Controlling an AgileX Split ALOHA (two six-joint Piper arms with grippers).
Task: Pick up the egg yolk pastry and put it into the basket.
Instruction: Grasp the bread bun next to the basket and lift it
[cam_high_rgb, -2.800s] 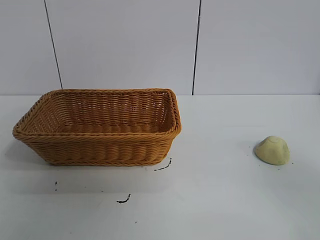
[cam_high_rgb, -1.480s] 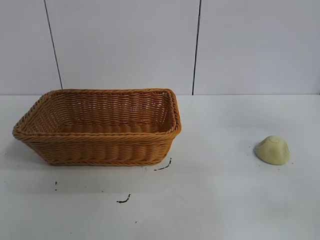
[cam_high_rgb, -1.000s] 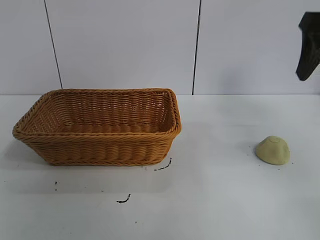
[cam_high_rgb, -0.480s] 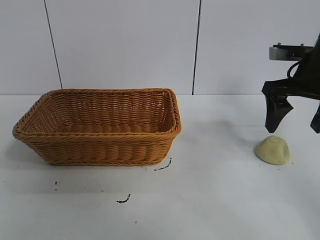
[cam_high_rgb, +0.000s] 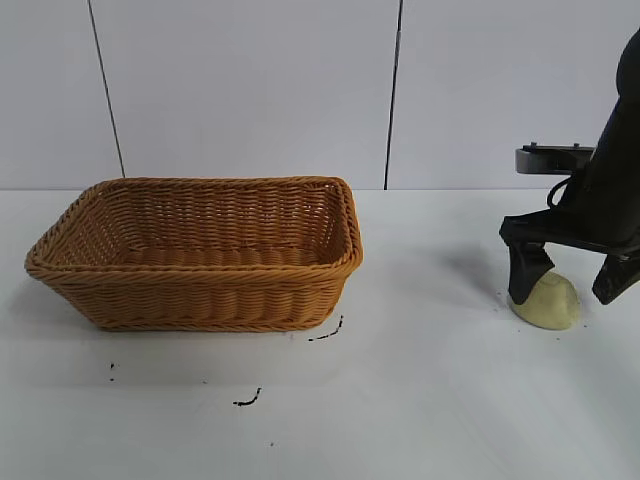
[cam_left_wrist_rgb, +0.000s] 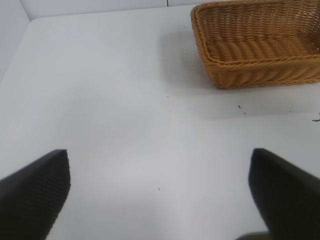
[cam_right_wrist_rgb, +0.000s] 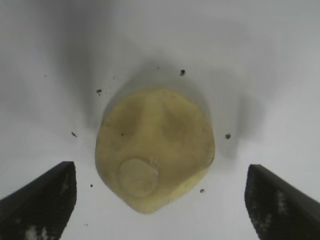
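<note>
Egg yolk pastry on white table, between fingers of right claw, spread wide, not gripping

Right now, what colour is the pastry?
Pale yellow-cream pastry, clearest in the right wrist view.

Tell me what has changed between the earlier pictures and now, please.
The right gripper came in from the upper right and moved down. It now straddles the pastry, open, with nothing held yet. The pastry and the basket stayed where they were. The left gripper is open over bare table.
</note>
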